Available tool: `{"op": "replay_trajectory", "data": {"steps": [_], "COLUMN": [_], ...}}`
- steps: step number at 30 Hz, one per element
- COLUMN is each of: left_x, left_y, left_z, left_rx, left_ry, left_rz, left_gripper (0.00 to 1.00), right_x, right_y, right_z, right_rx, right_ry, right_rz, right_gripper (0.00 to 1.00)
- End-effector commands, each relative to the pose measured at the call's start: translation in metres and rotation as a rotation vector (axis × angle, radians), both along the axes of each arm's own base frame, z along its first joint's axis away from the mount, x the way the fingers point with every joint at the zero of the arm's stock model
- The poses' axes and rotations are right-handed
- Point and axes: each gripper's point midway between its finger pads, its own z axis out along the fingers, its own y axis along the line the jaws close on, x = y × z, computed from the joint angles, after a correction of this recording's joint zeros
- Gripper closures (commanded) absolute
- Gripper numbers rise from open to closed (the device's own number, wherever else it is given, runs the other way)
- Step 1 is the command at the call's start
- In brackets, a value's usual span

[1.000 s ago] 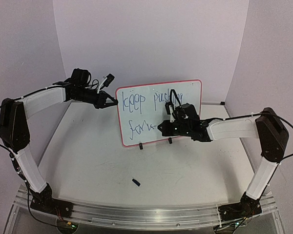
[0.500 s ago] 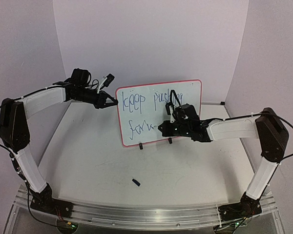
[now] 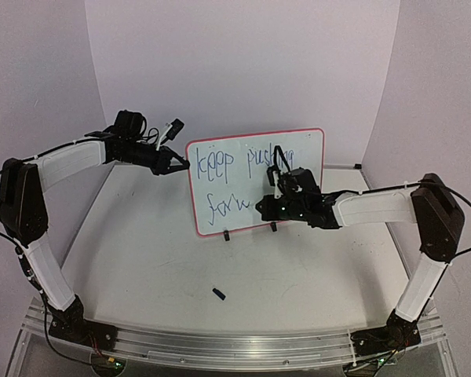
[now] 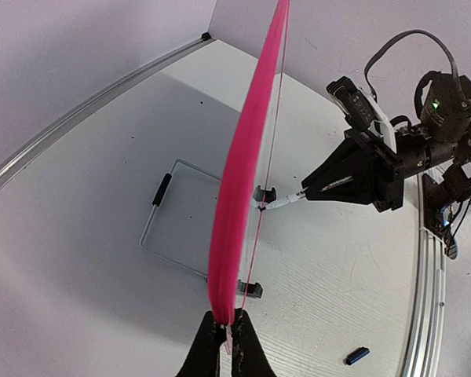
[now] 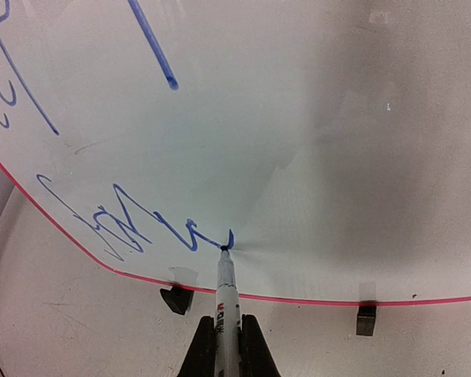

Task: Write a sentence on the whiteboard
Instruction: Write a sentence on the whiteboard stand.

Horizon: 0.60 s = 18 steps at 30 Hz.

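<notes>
Pinching a marker [image 5: 225, 290] tight in the right gripper [image 5: 228, 334], with the tip pressed to the whiteboard [image 5: 314, 118] right at the end of the last blue stroke. Clamping the board's pink rim at its 9 o'clock edge in the left gripper [image 4: 228, 334], closed hard on it, to steady it upright on the counter [image 3: 157, 259].

Mid-writing by the look of it: reads "keep push…" on the top line of the sentence [image 3: 228, 161], only "forw" on the bottom line. Probably about two-thirds done. Next: drag toward 3 o'clock for "ard" plus a full stop. Needs light, even pressure and a firm left clamp, otherwise risk of tipping the board back.

Nearby: black clip feet [image 5: 177, 299] under the bottom rim, around 6 o'clock of the tip; wire frame [image 4: 169, 228] flat on the counter behind the board; small dark cap-like piece [image 3: 218, 294] loose at 6 o'clock of the board, well apart. Nothing in the pen's path, just bare white toward 3 o'clock. Only snag: end of the top line hidden behind the right arm in the top view.
</notes>
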Motion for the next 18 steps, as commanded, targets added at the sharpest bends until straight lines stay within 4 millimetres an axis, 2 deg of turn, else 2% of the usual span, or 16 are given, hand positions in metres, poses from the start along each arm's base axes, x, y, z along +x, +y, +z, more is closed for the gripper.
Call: {"op": "replay_trajectory", "data": {"steps": [1, 8, 18], "left_x": [-0.014, -0.014, -0.014], "left_y": [-0.003, -0.003, -0.003], "left_z": [-0.003, -0.003, -0.004], "left_rx": [0.03, 0.031, 0.031], "left_ry": [0.039, 0.037, 0.039], "left_rz": [-0.02, -0.021, -0.021], "left_gripper": [1.0, 1.0, 1.0], "right_x": [0.011, 0.013, 0.012], "right_y": [-0.008, -0.011, -0.01], "right_z": [0.039, 0.053, 0.054], "right_rx": [0.029, 0.036, 0.04], "right_ry": [-0.09, -0.119, -0.118], "right_rz": [-0.055, -0.075, -0.068], "right_gripper": [1.0, 1.0, 1.0]}}
